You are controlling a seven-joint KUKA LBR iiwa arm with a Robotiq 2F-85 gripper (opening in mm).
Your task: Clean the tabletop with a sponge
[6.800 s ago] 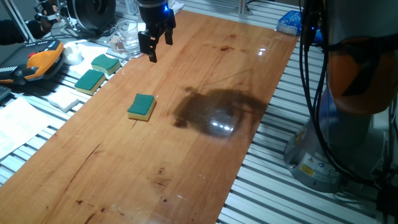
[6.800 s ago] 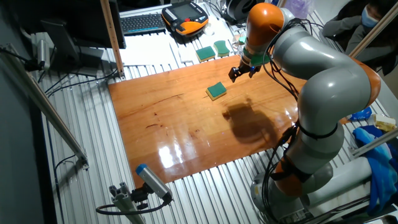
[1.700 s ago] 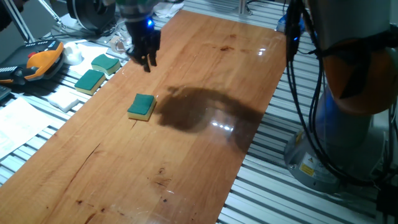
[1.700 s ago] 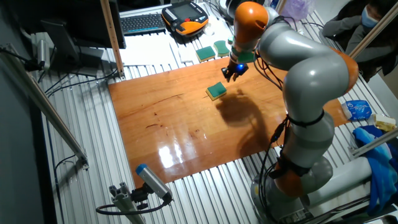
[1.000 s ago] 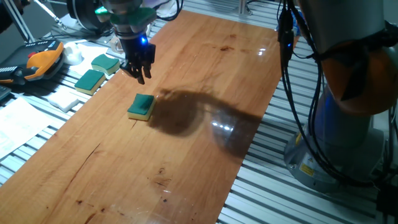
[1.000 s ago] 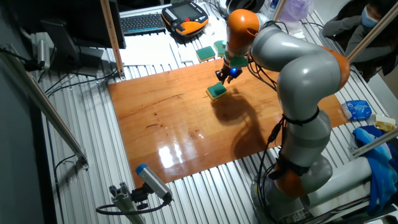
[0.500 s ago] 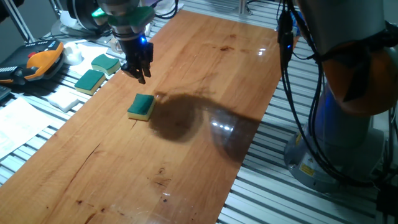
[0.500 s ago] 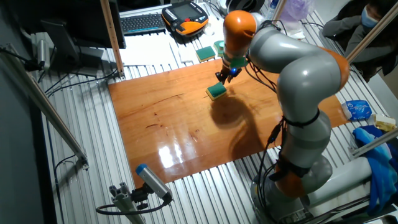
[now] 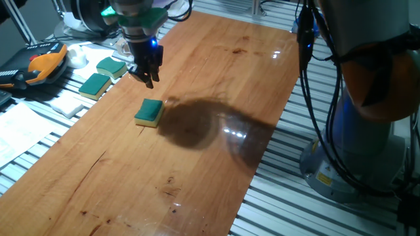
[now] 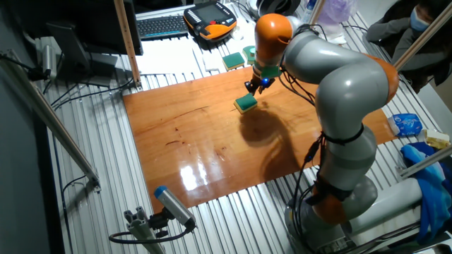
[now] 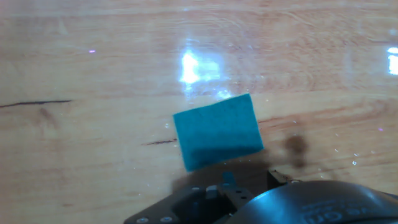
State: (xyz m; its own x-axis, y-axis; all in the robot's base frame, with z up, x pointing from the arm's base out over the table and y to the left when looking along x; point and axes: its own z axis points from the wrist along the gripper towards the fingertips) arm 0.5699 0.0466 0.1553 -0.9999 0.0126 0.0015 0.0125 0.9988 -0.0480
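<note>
Above sponge (image 9: 149,112), tool (image 9: 148,77).

A robotics lab: aluminium-profile bench (image 9: 367,210), keyboard (image 10: 164,26), orange teach pendant (image 10: 210,13) and trailing cables (image 10: 85,95)

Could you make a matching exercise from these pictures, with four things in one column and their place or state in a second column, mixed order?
Things:
1. sponge
2. gripper
3. orange handheld controller
4. spare sponge

Places or states:
A. hangs in the air above the tabletop, near the sponge, not touching it
B. lies off the board on the metal frame, beside another sponge
C. lies alone on the wooden board, green side up
D. rests at the far edge of the scene, beyond the spare sponges

Pairs: 1-C, 2-A, 3-D, 4-B
</note>
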